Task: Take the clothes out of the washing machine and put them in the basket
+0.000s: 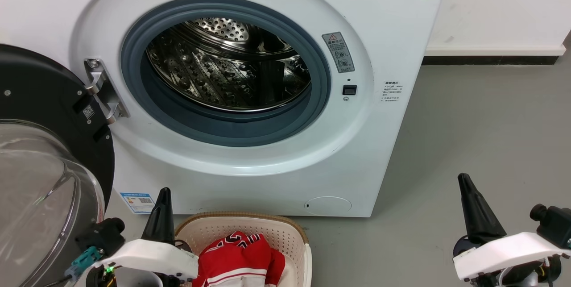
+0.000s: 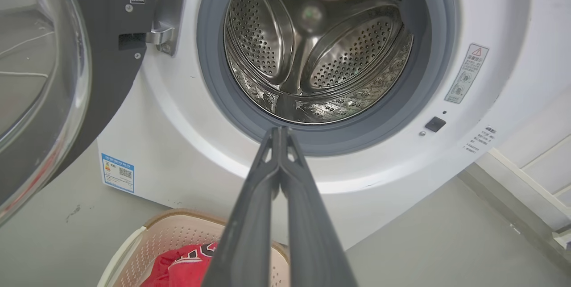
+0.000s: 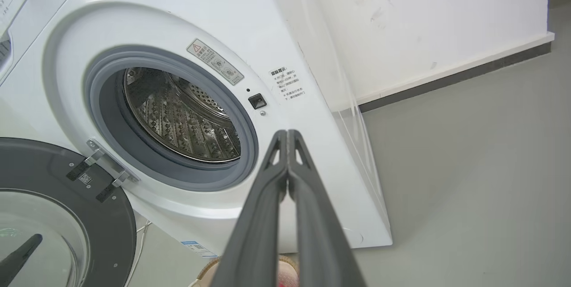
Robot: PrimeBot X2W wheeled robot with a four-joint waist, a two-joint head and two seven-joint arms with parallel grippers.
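The white washing machine (image 1: 383, 23) stands with its black-rimmed glass door (image 1: 40, 175) swung open to the left. Its steel drum (image 1: 232, 64) shows bare metal inside the grey ring (image 1: 223, 131). The cream basket (image 1: 285, 233) sits on the floor in front, holding red clothes (image 1: 238, 258) with white stripes. My left gripper (image 1: 163, 193) is shut, above the basket's left edge, holding nothing. My right gripper (image 1: 464, 180) is shut and empty, over the floor to the right. The left wrist view shows the drum (image 2: 312, 55), the basket (image 2: 165, 238) and the red cloth (image 2: 183, 264).
Grey floor (image 1: 482, 144) spreads to the right of the machine, up to a white wall (image 1: 499, 6) with a dark skirting strip. The open door takes up the space at the lower left. A blue label (image 1: 138, 202) is stuck low on the machine's front.
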